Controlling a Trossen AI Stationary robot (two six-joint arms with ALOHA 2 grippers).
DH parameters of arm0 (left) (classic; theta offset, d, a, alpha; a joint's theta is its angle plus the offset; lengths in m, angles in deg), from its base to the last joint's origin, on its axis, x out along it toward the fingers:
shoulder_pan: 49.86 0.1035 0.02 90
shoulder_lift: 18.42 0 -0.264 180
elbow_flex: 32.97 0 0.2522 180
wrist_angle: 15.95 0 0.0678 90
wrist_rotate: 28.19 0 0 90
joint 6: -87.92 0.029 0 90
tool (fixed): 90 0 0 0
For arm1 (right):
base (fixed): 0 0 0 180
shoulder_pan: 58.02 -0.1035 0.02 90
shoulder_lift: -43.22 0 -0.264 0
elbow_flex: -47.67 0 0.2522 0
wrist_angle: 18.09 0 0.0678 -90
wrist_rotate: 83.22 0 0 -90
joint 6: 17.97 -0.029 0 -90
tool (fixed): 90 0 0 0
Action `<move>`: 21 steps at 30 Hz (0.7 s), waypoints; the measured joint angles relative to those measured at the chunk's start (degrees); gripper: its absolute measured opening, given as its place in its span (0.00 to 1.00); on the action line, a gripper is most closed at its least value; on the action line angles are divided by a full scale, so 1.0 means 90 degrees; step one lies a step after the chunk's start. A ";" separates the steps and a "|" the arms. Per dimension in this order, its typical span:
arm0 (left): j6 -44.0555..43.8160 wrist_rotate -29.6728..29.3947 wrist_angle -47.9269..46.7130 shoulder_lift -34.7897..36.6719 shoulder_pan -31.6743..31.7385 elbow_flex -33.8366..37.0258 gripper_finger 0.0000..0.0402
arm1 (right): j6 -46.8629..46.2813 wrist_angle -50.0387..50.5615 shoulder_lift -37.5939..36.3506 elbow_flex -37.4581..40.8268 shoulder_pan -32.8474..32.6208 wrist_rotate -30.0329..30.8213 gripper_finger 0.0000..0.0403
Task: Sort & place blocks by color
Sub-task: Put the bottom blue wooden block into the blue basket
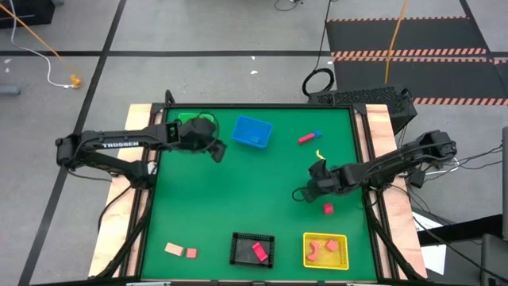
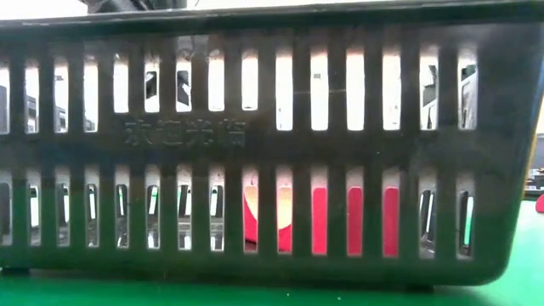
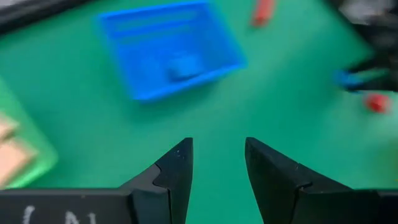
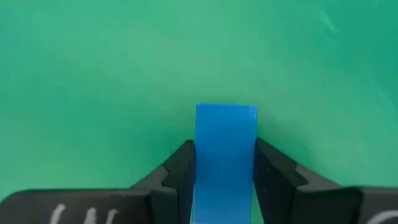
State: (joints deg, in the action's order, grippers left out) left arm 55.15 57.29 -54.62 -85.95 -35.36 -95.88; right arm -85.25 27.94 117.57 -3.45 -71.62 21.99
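Observation:
My right gripper (image 1: 302,193) (image 4: 224,155) hovers over the mat's right middle, shut on a blue block (image 4: 226,127). My left gripper (image 1: 216,149) (image 3: 217,162) is open over bare mat between the green basket (image 1: 193,120) and the blue basket (image 1: 252,132). The blue basket (image 3: 168,46) holds one blue block (image 3: 183,67), and tan blocks (image 3: 11,155) lie in the green one. Loose on the mat lie a pink-red bar (image 1: 305,139), a small blue block (image 1: 317,134), a yellow piece (image 1: 320,152), a pink-red cube (image 1: 328,208) and two pale pink-tan blocks (image 1: 181,251). My right gripper pinches the blue block between its two fingers (image 4: 177,171), one on each of two opposite side faces. The block's free end (image 4: 226,115) sticks out past the fingertips. Its rear end runs out of the right wrist view. Whether the block touches the mat, I cannot tell.
The black basket (image 1: 252,248) at the near edge holds a pink-red block (image 2: 353,221) and fills the low view. The yellow basket (image 1: 325,250) beside it holds pink-red blocks. Wooden side rails (image 1: 381,135) border the green mat (image 1: 254,191), whose middle is bare.

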 joint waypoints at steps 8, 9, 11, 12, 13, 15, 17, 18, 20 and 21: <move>0.1038 0.0141 0.1351 -0.0002 -0.1174 0.0000 0.37 | 0.1988 -0.2967 -0.0403 0.0000 0.0063 0.0469 0.27; 0.1352 0.0139 0.1505 -0.0025 -0.1353 0.0001 0.37 | 0.2276 -0.3391 -0.0401 0.0000 0.0086 0.0463 0.27; 0.2004 0.0141 0.1851 -0.0112 -0.1726 0.0000 0.37 | 0.2810 -0.4200 -0.0404 0.0000 0.0112 0.0457 0.27; 0.2401 0.0143 0.1934 -0.0145 -0.1908 0.0002 0.37 | 0.3047 -0.4571 -0.0406 -0.0003 0.0130 0.0442 0.27; 0.2810 0.0140 0.2055 -0.0198 -0.2093 0.0005 0.37 | 0.3250 -0.4871 -0.0409 -0.0005 0.0145 0.0408 0.27; 0.3556 0.0085 0.2412 -0.0346 -0.2423 0.0000 0.37 | 0.3573 -0.5369 -0.0406 -0.0005 0.0216 0.0112 0.27; 0.4242 -0.0090 0.2602 -0.0493 -0.2725 0.0007 0.37 | 0.3679 -0.5779 -0.0406 -0.0005 0.0283 -0.0278 0.27; 0.4571 -0.0223 0.2817 -0.0591 -0.2842 0.0007 0.37 | 0.3663 -0.5978 -0.0406 -0.0006 0.0314 -0.0530 0.27; 0.5217 -0.0483 0.3178 -0.0742 -0.3017 0.0007 0.37 | 0.3458 -0.6297 -0.0400 -0.0006 0.0381 -0.1049 0.27; 0.5523 -0.0581 0.3324 -0.0802 -0.3089 0.0007 0.37 | 0.3317 -0.6460 -0.0386 -0.0007 0.0405 -0.1321 0.27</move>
State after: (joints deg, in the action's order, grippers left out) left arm 104.86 52.07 -24.71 -93.16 -63.16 -95.81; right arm -55.39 -30.20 114.10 -3.52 -67.97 10.10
